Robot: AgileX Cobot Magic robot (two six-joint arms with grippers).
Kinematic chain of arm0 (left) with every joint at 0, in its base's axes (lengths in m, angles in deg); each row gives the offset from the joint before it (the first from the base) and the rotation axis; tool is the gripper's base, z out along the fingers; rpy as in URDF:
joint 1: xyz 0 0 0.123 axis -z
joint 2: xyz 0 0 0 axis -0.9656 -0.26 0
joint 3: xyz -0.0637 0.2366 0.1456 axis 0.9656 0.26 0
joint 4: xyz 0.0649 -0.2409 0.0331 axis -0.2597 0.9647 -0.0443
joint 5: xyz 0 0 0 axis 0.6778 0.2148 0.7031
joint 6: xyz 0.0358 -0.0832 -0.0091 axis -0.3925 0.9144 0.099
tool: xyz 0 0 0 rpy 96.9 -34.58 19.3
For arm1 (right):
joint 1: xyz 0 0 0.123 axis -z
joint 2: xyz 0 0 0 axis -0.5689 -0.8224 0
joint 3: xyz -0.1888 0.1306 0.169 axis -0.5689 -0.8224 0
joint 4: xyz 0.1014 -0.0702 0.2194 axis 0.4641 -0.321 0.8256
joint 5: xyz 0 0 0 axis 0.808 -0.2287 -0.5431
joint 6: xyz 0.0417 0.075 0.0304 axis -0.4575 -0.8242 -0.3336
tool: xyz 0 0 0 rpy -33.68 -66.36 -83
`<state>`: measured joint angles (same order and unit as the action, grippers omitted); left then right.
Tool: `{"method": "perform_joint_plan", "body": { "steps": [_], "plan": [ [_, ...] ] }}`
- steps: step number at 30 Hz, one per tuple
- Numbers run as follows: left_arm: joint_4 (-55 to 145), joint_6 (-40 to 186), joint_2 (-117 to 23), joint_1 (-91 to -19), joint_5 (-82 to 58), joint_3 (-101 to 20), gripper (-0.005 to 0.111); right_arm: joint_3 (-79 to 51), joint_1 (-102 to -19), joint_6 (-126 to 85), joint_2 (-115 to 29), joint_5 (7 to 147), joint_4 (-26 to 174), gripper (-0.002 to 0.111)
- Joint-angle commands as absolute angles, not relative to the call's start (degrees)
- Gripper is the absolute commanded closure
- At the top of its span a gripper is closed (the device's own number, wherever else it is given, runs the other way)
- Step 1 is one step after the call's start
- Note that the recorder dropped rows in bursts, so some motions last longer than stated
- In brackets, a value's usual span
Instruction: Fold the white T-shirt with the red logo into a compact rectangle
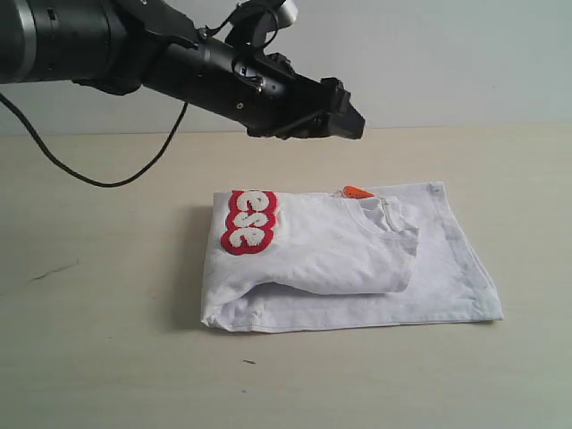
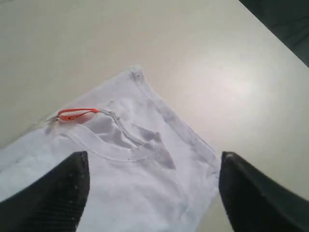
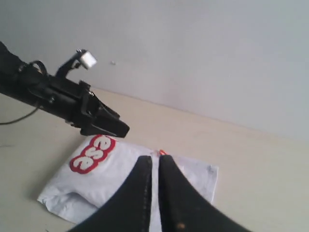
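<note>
T-shirt (image 1: 340, 259) lies folded on the pale counter (image 1: 107, 313), directly beneath the left gripper (image 1: 344, 121), which hangs in the air above the garment's far edge, clear of the cloth. Its jaws stand wide apart and hold nothing. In the left wrist view the two dark fingers (image 2: 53, 193) frame the ribbed collar (image 2: 120, 145) and the small orange neck tag (image 2: 75, 114), both lying below and ahead of the jaws' tips.

The red-and-white logo patch (image 1: 248, 222) sits on the top layer of the fold, back from the jaws under the left arm's wrist, and it wraps partly over the bundle's edge. The upper bundle, which carries collar and patch, rests on a broader flat layer. That layer sticks out past the left jaws' tips and along the near edge. The cloth is wrinkled and its outline is roughly rectangular, with a rounded, bulging corner on the patch side.

The right gripper (image 3: 154, 158) is well apart from the garment, and the T-shirt lies beyond and below its tips. Its jaws are drawn nearly together, with only a thin slit between the fingers and nothing gripped. A black cable (image 1: 89, 174) droops from the left arm, well behind its jaws
</note>
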<state>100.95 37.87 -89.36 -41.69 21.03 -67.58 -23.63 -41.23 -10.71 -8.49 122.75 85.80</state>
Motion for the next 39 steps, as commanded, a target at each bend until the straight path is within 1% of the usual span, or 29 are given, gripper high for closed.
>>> {"method": "perform_joint_plan", "body": {
  "steps": [1, 3, 4, 6, 9, 13, 15, 17, 21, 25, 29, 34, 39],
  "plan": [
    [95.1, 38.5, -86.0, -44.0, 22.3, -68.2, 0.051, -23.9, -41.3, -15.1, -15.7, 123.8, 81.5, 0.085],
    [92.9, 39.6, -85.0, -45.4, 23.3, -68.2, 0.056, -23.9, -41.3, -17.3, -20.1, 123.9, 80.5, 0.079],
    [91.3, 39.8, -84.1, -47.0, 24.4, -68.1, 0.056, -24.3, -41.3, -18.7, -24.3, 123.5, 80.5, 0.074],
    [91.2, 39.7, -82.7, -49.5, 24.6, -66.6, 0.057, -26.0, -41.3, -19.9, -30.3, 119.9, 81.3, 0.069],
    [90.3, 39.1, -80.8, -52.4, 24.0, -63.7, 0.057, -28.3, -41.3, -22.1, -36.9, 113.4, 81.3, 0.067],
    [90.4, 36.6, -78.1, -58.0, 21.6, -57.7, 0.057, -29.0, -41.2, -22.7, -53.2, 105.8, 85.4, 0.067],
    [90.4, 36.6, -77.8, -59.7, 21.6, -57.1, 0.057, -29.0, -40.1, -19.1, -60.5, 102.9, 90.7, 0.067],
    [90.4, 36.6, -77.8, -60.1, 22.0, -57.1, 0.057, -29.0, -38.3, -10.0, -68.9, 100.6, 99.7, 0.067],
    [90.4, 36.6, -77.8, -60.1, 22.0, -57.1, 0.057, -28.5, -37.4, -0.8, -73.8, 98.6, 108.5, 0.067],
    [90.5, 36.6, -77.8, -60.1, 22.0, -57.1, 0.057, -25.2, -37.4, 6.2, -79.2, 97.4, 116.3, 0.067],
    [90.5, 36.2, -77.8, -60.1, 21.4, -57.1, 0.057, -21.7, -37.4, 6.9, -82.2, 99.5, 117.0, 0.066],
    [90.5, 35.9, -77.8, -60.1, 20.6, -57.1, 0.057, -21.0, -37.4, 7.9, -82.5, 98.6, 116.7, 0.058],
    [90.5, 35.5, -77.8, -60.1, 20.6, -57.1, 0.057, -21.0, -36.3, 9.1, -82.5, 100.4, 116.5, 0.058]
  ]
}}
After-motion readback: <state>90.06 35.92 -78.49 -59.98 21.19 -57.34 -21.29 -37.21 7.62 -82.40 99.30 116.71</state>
